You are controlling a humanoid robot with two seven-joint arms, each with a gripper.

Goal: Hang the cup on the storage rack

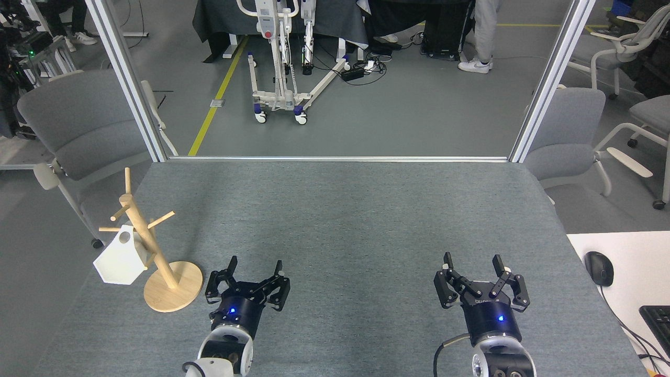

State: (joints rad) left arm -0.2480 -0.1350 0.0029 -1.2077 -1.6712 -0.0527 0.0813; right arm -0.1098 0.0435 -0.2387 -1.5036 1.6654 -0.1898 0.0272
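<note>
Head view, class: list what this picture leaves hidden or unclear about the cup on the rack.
- Cup: which peg carries it; the handle's hole looks empty.
- Cup's opening: faces away, inside unseen.
- Storage rack: the lower pegs' roots, covered by the cup.
- Left gripper, right gripper: both open, clear of it.

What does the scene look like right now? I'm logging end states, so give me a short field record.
cup: white, hanging on the left side of the rack, off the table
storage rack: wooden, upright, near left part of the table
left gripper: open, empty, right of the rack base, apart from it
right gripper: open, empty, near right part of the table
task state: cup appears hung
</note>
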